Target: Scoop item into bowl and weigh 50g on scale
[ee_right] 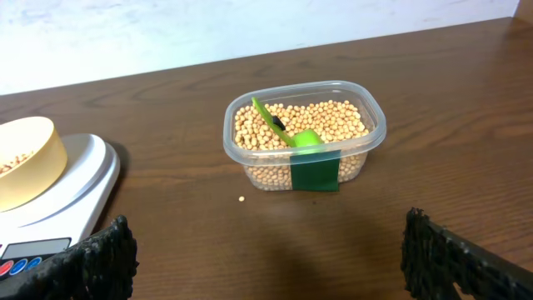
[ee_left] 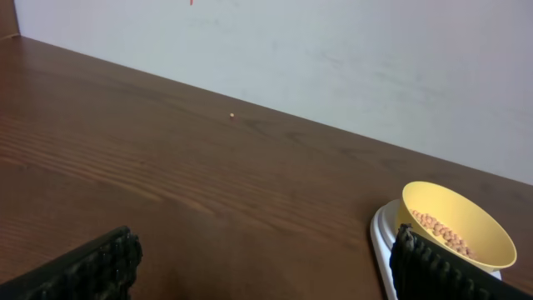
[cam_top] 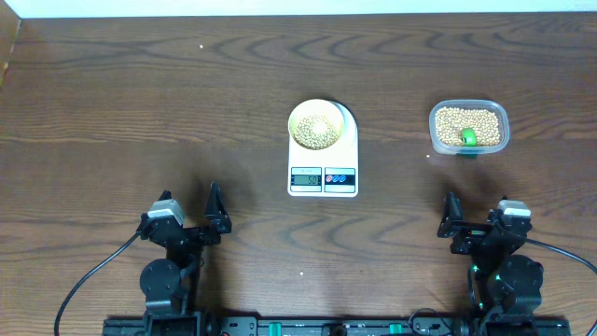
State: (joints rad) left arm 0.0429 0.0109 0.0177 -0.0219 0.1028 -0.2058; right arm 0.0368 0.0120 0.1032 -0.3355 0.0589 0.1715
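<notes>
Roughly fore-aft scale [cam_top: 323,160], disp. [cam_top: 306,178] nearside.

Overhead looks straight down; both low wrist views share the scale [cam_top: 351,154].

Bright, even light from above; soft shadows on the desk [cam_top: 112,103] near frame bottom (overhead view). Wrist views sharp, mild sheen on wood.

The white rectangular digital scale [cam_top: 347,159] stands mid-way across the dark wooden table [cam_top: 140,103], and the small round pale yellow bowl [cam_top: 295,126] on its platform blocks any low pass over it. The clear rounded plastic tub [cam_top: 435,126] stands well right of the scale, with a bare lane between them. Left of the scale and in front of it, the wood lies open.
</notes>
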